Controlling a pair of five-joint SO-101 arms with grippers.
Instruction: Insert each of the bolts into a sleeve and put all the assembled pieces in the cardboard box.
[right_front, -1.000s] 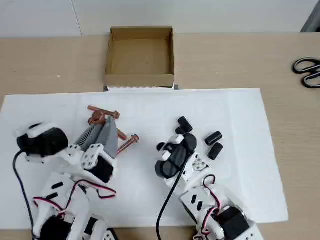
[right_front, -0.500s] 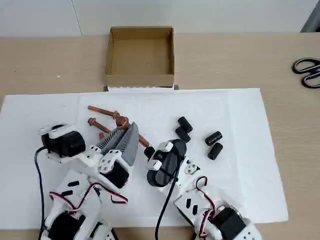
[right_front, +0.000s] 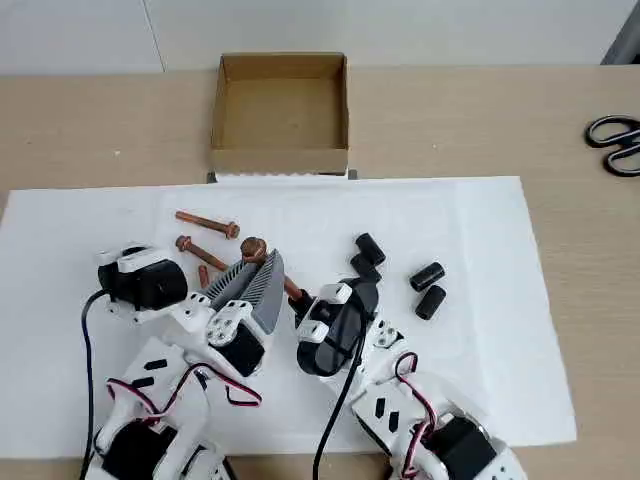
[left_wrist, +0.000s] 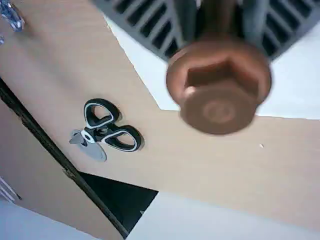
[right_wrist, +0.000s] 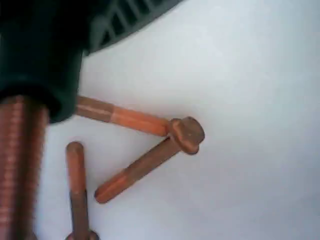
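My left gripper (right_front: 258, 270) is shut on a copper bolt (right_front: 254, 249), whose hex head (left_wrist: 218, 85) sticks out past the grey fingers (left_wrist: 140, 20). The bolt's shaft slants toward my right gripper (right_front: 305, 305), which is shut on a black sleeve (right_wrist: 45, 75). The threaded end (right_wrist: 20, 165) meets the sleeve's mouth. Three loose bolts (right_front: 207, 222) (right_front: 198, 249) (right_front: 203, 275) lie on the white paper to the left. Several black sleeves (right_front: 368, 247) (right_front: 427, 275) lie to the right. The cardboard box (right_front: 281, 158) stands open at the back.
The white paper sheet (right_front: 480, 220) covers the table's front. Black-handled scissors (right_front: 615, 143) lie at the far right on bare wood, also seen as scissors (left_wrist: 107, 132) in the left wrist view. Loose bolts (right_wrist: 145, 167) lie left of the right gripper.
The left arm has swung right with the bolt, and the right gripper has moved left with the sleeve. The bolt's tip now meets the sleeve.
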